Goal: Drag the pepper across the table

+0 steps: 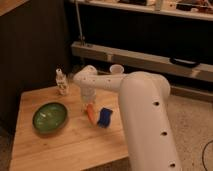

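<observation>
The orange pepper point(90, 113) lies on the light wooden table point(65, 145), right of centre, next to a blue blocky object point(104, 117). My white arm reaches in from the right. My gripper point(87, 103) points down at the pepper's upper end, gripping it. The fingers are hidden by the wrist.
A green bowl point(50, 117) sits on the table's left part. A small white bottle point(61, 82) stands at the back left. The table's right edge is hidden by my arm. Dark shelving and a metal rail stand behind the table.
</observation>
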{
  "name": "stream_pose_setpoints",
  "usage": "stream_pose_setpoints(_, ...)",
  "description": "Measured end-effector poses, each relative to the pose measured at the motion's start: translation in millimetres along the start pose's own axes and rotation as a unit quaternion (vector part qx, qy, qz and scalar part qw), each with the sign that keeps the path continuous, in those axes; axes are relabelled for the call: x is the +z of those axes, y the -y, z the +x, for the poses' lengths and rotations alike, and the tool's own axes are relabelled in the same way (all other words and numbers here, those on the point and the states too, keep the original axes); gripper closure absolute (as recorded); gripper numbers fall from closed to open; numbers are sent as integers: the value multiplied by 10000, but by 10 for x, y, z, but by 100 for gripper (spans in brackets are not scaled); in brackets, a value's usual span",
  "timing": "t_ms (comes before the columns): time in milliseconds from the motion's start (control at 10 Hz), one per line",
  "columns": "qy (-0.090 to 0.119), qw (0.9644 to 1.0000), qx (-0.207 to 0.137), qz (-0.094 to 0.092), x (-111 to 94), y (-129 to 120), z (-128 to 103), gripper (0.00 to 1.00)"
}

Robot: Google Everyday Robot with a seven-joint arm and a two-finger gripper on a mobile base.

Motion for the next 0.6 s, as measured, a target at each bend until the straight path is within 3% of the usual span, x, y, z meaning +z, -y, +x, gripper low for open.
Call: stream_pose_setpoints(600,1,9999,113,-9,4,-139,3,68)
